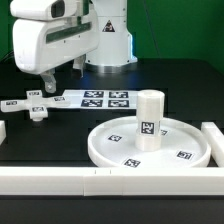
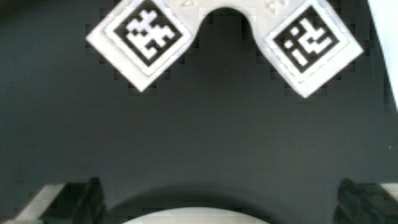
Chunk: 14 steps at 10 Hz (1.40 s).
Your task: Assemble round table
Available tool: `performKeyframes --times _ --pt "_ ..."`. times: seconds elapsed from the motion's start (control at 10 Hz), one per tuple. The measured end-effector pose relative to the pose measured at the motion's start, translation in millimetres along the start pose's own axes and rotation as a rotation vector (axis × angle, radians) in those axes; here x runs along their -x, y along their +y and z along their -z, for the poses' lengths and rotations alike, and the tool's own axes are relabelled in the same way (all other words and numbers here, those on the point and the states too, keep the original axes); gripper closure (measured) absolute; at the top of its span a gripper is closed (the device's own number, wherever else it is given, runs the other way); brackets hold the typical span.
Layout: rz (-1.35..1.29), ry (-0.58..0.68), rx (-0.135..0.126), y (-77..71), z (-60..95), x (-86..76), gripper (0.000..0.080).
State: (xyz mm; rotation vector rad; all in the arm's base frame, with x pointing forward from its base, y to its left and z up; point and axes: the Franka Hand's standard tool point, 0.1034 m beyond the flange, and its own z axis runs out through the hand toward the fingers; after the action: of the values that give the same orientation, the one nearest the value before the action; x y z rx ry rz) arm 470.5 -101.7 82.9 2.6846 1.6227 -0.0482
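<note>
Running along the near edge, a long white border bar closes off the front of the black table. Just behind it lies the large rimmed disc, open side up like a shallow tray. The short cylinder leg stands upright at its middle, and square tags show on the disc's floor around it. Farther back, toward the exterior view's left, the small flat foot piece lies on the table, well apart from the disc. The marker board lies just beside it. The gripper hangs above bare table beside the foot piece, its fingers spread wide and gripping nothing. The wrist view shows two of the foot piece's tags below.
</note>
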Motion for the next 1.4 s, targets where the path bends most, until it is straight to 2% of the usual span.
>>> performKeyframes --times 0.3,0.4,0.6,0.7,0.8,1.1,1.2,1.4 --pt "0.003 -0.001 0.000 -0.2 -0.8 2.4 0.0151" --pt "0.033 0.000 0.014 0.9 -3.0 13.3 0.0151" --pt "0.017 -0.007 0.002 -1.0 -11.5 47.4 0.0151" --pt "0.000 -0.010 -0.006 -1.7 -15.9 58.1 0.0151" --pt "-0.008 -0.013 -0.015 -2.3 -20.2 62.0 0.0151" --pt "-0.005 -0.012 -0.014 -2.0 -20.3 60.8 0.0151" --pt "-0.014 -0.014 -0.007 1.9 -24.3 65.7 0.0151" --pt "-0.032 -0.020 -0.018 1.7 -37.1 72.2 0.0151"
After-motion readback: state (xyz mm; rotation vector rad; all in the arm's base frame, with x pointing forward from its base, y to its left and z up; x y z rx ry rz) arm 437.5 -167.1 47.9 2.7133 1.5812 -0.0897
